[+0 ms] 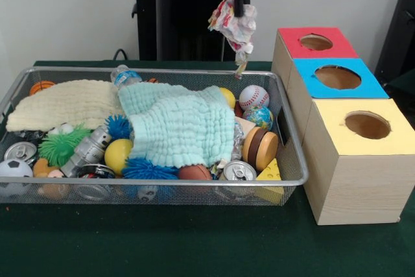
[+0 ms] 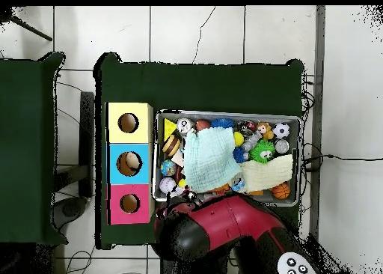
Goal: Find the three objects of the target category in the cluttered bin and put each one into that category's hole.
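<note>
My gripper (image 1: 238,6) hangs high above the bin's far right corner, shut on a crumpled, colourful wrapper (image 1: 235,27) that dangles below it. The wire mesh bin (image 1: 162,186) holds several toys, cans and two cloths. Three boxes with round holes stand to the bin's right: a red-topped box (image 1: 292,36), a blue-topped box (image 1: 375,89) and a yellow-topped box (image 1: 331,135). In the overhead view the red arm (image 2: 224,230) hides the gripper and the wrapper, beside the red-topped box (image 2: 116,192).
A pale green cloth (image 1: 178,124) and a cream cloth (image 1: 65,102) cover much of the bin. Around them lie drink cans (image 1: 238,172), a plastic bottle (image 1: 126,76), a baseball (image 1: 253,97), a yellow ball (image 1: 118,154) and a green spiky ball (image 1: 61,144).
</note>
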Robot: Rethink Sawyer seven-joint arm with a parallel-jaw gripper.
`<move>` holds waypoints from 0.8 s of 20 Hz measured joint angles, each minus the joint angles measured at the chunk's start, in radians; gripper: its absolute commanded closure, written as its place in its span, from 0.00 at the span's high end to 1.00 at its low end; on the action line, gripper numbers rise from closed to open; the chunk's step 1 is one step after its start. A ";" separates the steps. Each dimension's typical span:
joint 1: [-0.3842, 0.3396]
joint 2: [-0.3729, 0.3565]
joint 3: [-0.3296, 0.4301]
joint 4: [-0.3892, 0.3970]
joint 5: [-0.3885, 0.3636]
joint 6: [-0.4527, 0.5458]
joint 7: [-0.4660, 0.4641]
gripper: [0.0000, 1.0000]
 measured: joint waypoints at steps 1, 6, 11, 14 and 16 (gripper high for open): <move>0.015 -0.001 -0.011 -0.012 0.020 0.000 0.000 0.00; 0.046 -0.008 -0.031 -0.047 0.061 0.027 0.000 0.00; 0.068 -0.016 -0.046 -0.114 0.117 0.112 0.000 0.00; 0.083 -0.016 -0.057 -0.152 0.131 0.149 0.000 0.00; 0.095 -0.016 -0.067 -0.182 0.136 0.162 0.000 0.00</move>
